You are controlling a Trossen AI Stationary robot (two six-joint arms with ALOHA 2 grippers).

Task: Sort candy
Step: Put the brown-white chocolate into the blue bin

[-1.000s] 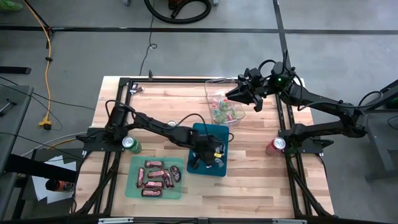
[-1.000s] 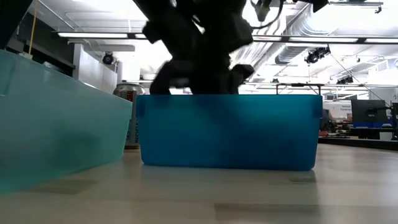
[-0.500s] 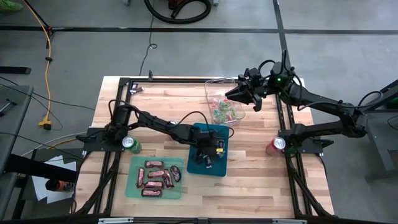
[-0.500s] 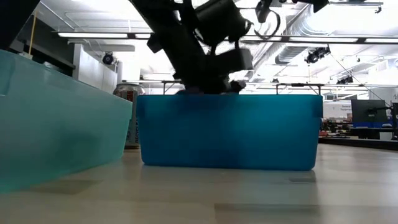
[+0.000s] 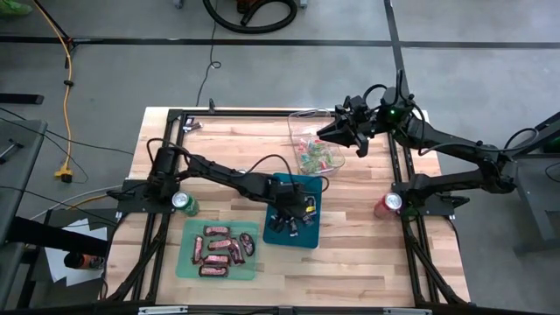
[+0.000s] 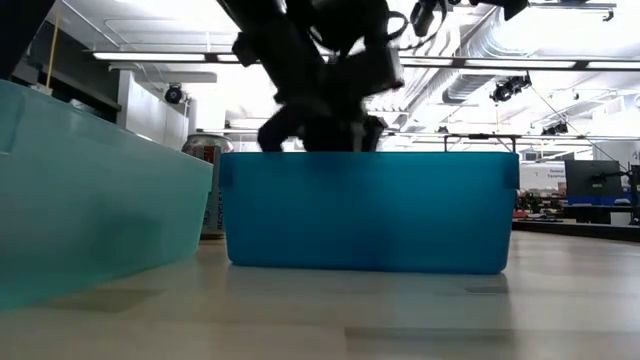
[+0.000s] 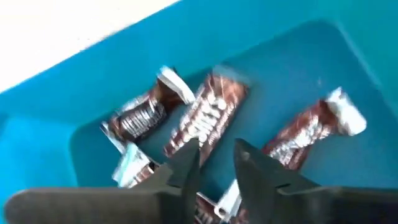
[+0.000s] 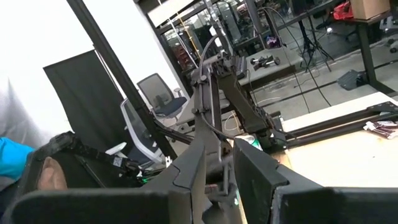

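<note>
The left gripper hangs over the blue bin, its fingers slightly apart with nothing between them. Below them lie dark candy pieces: brown glossy wrappers with white lettering and crimped silver-white ends, flat oblongs scattered at odd angles on the smooth plastic floor. At about 8 o'clock from the bin, a pale green tray holds red-brown bars in loose rows. At 12 o'clock a clear tub holds tiny red and green sweets. The right gripper hovers above that tub, fingers a little apart, empty. A soda can stands at 9 o'clock on the wood table.
</note>
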